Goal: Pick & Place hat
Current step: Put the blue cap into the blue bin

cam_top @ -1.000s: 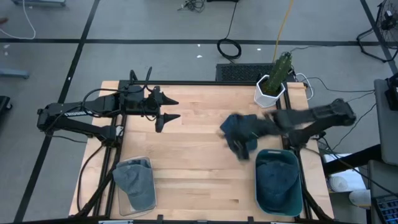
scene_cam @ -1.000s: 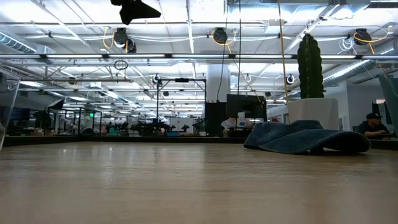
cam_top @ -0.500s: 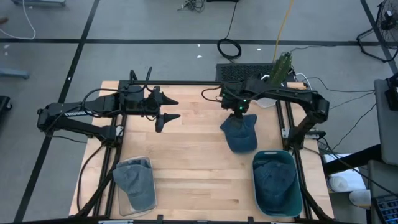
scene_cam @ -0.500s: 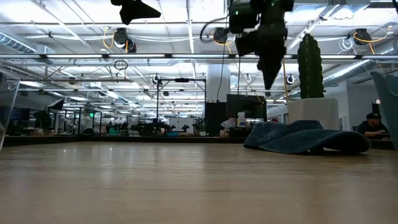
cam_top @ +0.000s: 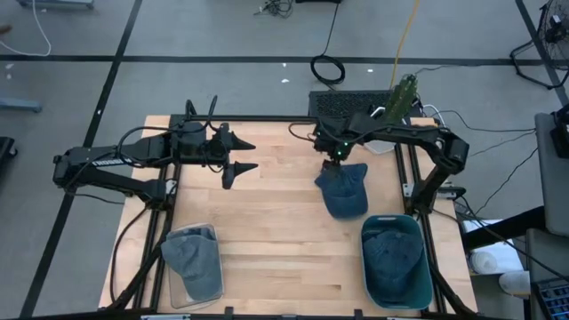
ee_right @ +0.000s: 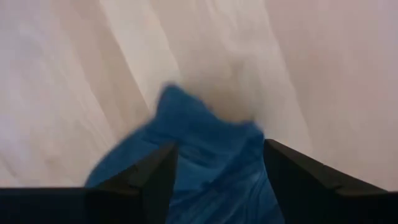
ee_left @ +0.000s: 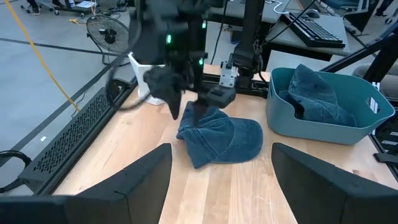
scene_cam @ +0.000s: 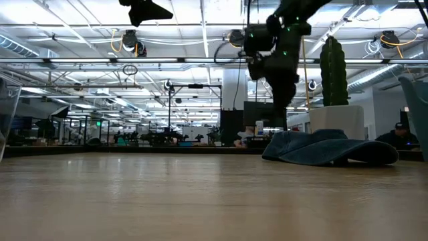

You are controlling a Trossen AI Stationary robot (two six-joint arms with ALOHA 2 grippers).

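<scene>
A: So where's the hat (cam_top: 343,188) sitting?

B: Flat on the table (cam_top: 267,240), right half, near the teal bin (cam_top: 425,267) that already holds another. The right gripper (cam_top: 336,162) hangs just over its far edge, fingers spread, pinching nothing.

A: And the left gripper (cam_top: 240,155)?

B: Waiting high over the table's left half, fingers apart, empty.

A: How will it handle?

B: Soft denim, light, floppy, probably. I'd pinch the crown's bunched fabric; the brim looks stiffer, though the wrist view is blurred.
</scene>
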